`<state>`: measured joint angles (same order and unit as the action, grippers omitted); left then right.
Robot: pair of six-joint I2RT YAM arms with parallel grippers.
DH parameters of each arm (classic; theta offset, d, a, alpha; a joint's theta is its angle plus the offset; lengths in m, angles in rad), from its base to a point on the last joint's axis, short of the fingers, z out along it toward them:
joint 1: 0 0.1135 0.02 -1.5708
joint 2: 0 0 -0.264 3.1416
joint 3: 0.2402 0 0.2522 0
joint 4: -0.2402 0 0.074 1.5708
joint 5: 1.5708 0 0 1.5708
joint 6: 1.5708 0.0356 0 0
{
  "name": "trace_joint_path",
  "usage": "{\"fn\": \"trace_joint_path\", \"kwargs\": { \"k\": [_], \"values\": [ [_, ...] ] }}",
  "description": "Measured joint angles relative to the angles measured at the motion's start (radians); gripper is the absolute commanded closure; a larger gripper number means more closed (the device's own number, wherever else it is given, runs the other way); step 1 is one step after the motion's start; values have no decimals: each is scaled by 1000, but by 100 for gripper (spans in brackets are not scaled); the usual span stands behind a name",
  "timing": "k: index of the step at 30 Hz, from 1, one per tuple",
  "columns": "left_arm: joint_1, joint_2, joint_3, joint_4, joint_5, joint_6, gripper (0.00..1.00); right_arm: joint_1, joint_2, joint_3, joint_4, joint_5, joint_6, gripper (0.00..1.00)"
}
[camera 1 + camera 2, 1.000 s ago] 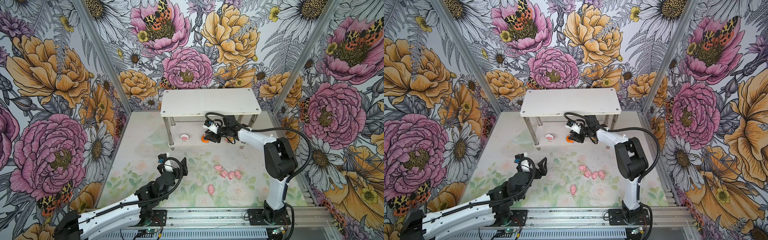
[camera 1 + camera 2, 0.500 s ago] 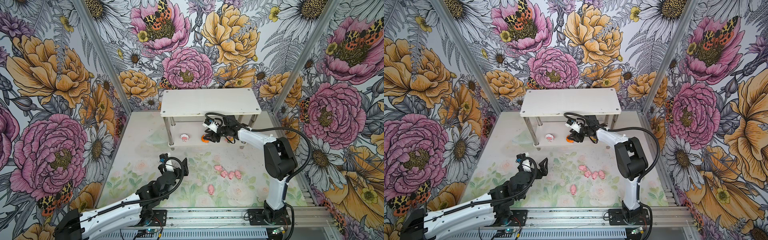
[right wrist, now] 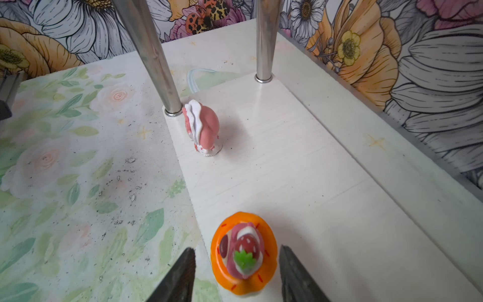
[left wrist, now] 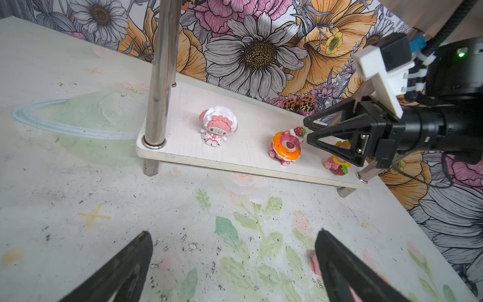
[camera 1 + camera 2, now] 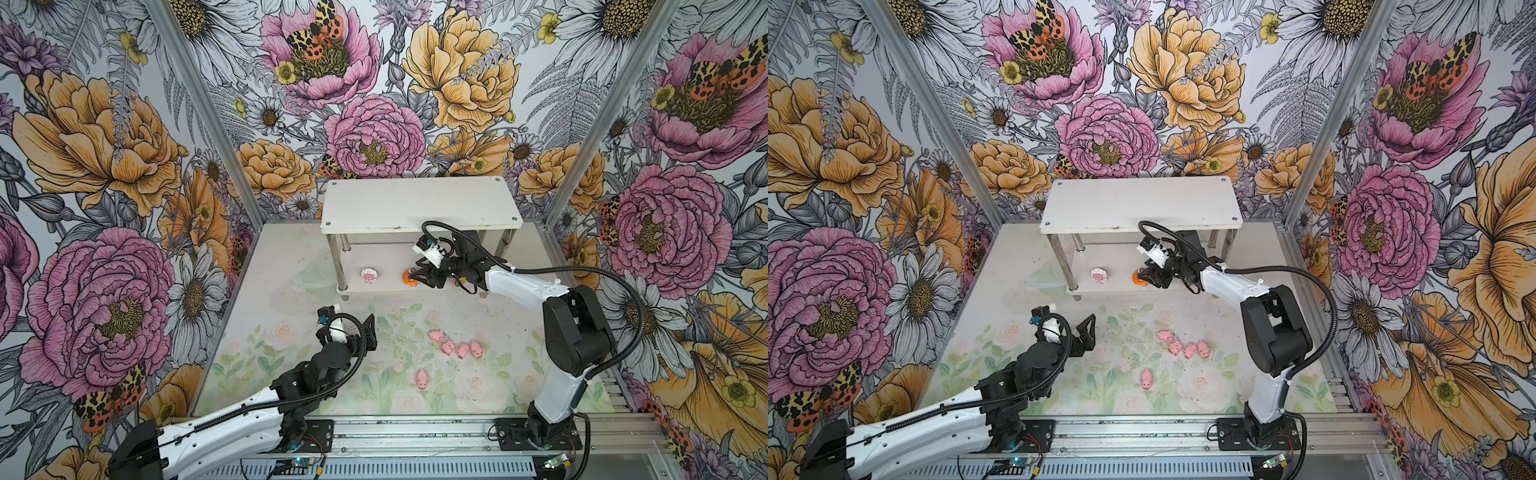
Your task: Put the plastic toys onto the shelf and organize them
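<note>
While the right gripper stands parted around the orange-rimmed pink plastic figure at the white shelf's front edge, release seems done; backing out cleanly comes next, left gripper gaping empty.

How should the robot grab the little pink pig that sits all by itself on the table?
Probably best from straight above, pinching across the two sides of its round middle. The lone pig lies flat, longer than it is wide, well apart from the four clustered pigs, so nothing crowds either side.

Pigs on table, figures on shelf
</note>
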<state>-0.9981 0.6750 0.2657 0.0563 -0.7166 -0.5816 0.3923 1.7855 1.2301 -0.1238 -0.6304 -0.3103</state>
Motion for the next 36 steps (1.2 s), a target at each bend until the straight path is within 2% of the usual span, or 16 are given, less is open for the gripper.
{"fn": "trace_joint_path", "kwargs": {
  "k": [5, 9, 10, 11, 12, 17, 28, 36],
  "values": [
    [0, -53, -3, 0, 7, 0, 1, 18, -77, -85, 64, 88, 124, 44],
    [0, -89, -14, -8, 7, 0, 2, 53, -81, -95, 73, 168, 194, 39],
    [0, -95, -16, -9, 7, 0, 1, 58, -79, -95, 74, 180, 210, 26],
    [0, -101, -16, -11, 7, 0, 1, 62, -75, -95, 78, 191, 229, 3],
    [0, -107, -18, -13, 8, 0, 1, 68, -69, -95, 84, 200, 242, 0],
    [1, -127, -23, -23, 7, 0, 1, 79, -26, -93, 105, 235, 288, 6],
    [33, -133, -34, -41, 15, 0, 1, 82, 31, -45, 134, 271, 350, 37],
    [48, -133, -47, -45, 35, -11, 1, 82, 52, -15, 136, 251, 354, 52]
  ]
}}
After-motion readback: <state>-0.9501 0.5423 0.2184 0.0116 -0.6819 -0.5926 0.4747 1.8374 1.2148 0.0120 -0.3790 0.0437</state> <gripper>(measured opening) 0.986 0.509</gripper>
